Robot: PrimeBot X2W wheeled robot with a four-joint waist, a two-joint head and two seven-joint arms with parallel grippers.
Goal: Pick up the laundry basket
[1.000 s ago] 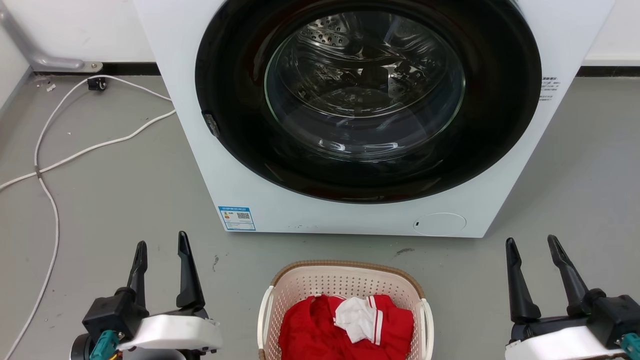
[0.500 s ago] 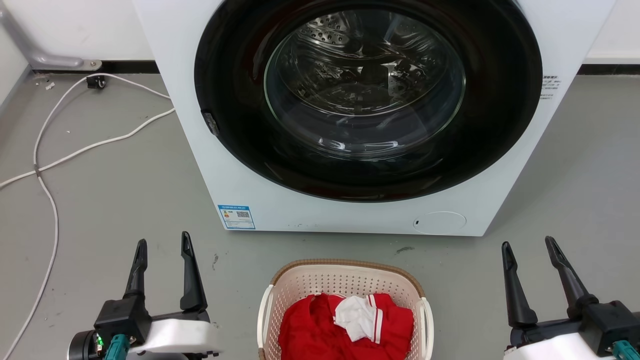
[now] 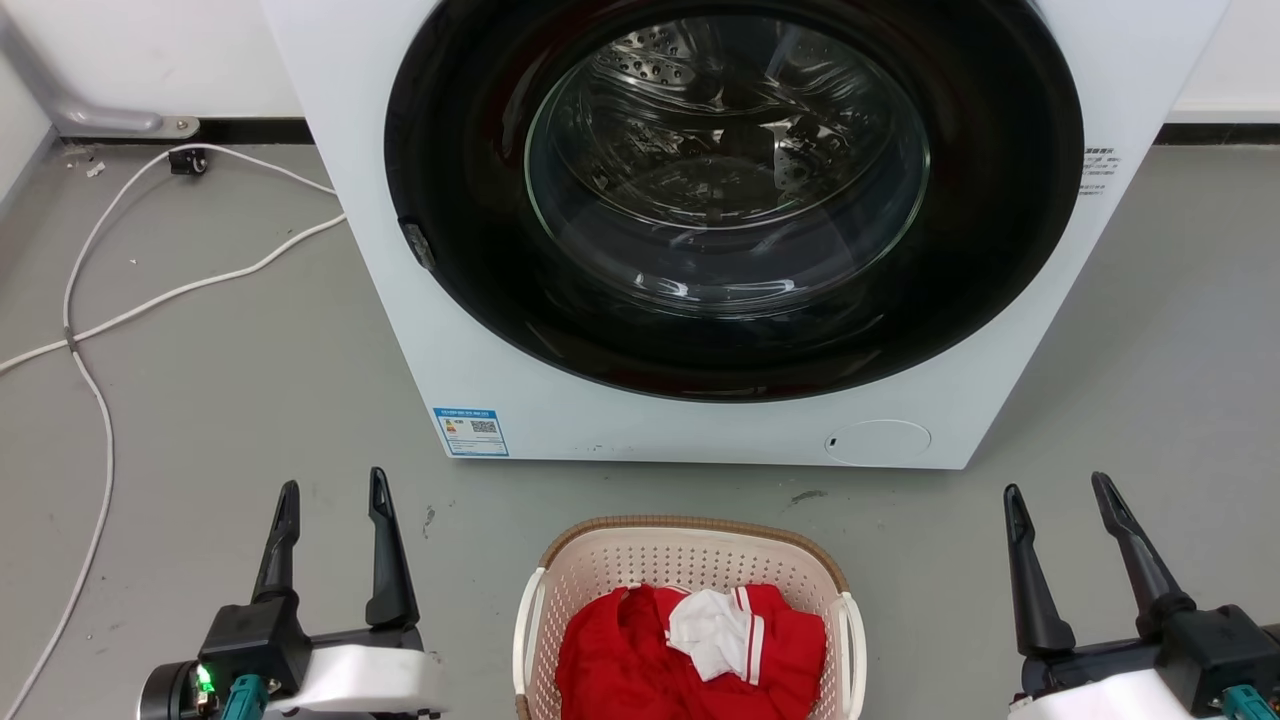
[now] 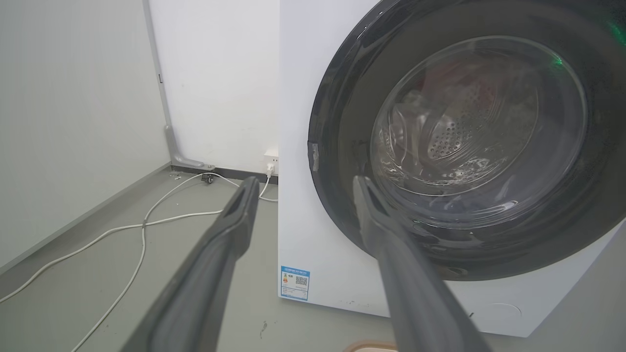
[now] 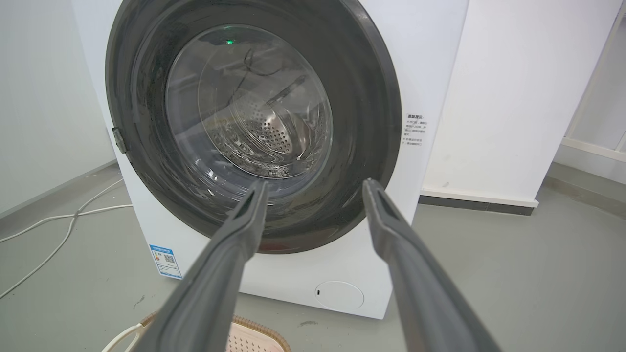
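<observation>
Nearest, the left gripper and right gripper are spread wide and empty. The laundry basket stands on the floor between them, apart from both, with a red garment inside. It is judged light, fairly stiff and best taken by its white side handles. Beyond, the washing machine carries a blue QR sticker whose print is unreadable.

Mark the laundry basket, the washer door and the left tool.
laundry basket (image 3: 690, 562): head view, on its perforated far wall.
washer door (image 3: 725, 165): head view, middle of the glass.
left tool (image 3: 334, 480): head view, midway between its fingertips.
</observation>
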